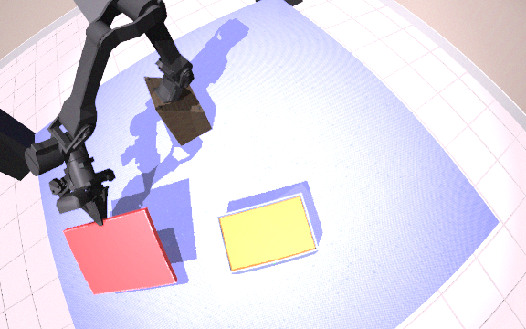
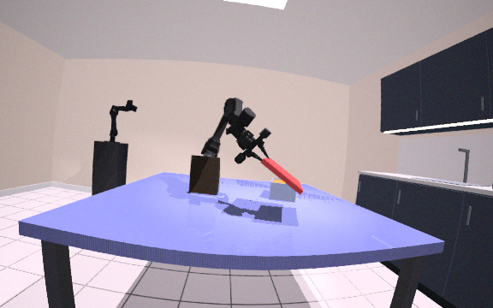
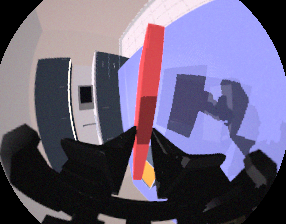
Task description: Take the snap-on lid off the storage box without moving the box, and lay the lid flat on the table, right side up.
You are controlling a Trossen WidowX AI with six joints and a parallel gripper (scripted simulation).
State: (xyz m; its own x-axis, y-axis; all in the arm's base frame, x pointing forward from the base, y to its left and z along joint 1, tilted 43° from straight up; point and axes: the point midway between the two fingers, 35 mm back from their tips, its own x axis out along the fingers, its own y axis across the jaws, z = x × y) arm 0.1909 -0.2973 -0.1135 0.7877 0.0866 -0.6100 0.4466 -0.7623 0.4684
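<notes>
Gripper (image 1: pixel 99 215) pinching red lid (image 1: pixel 119 251) by one edge, held tilted in air above blue table (image 1: pixel 382 183), well clear of open yellow-lined box (image 1: pixel 268 234) resting on tabletop w/o lid

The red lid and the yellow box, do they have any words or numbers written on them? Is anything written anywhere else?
None: no words, numbers, labels or signs can be read in any view.
The red lid, held by the end effector, is plain.
The storage box is plain.
The table and the dark cabinets show no writing.
</notes>
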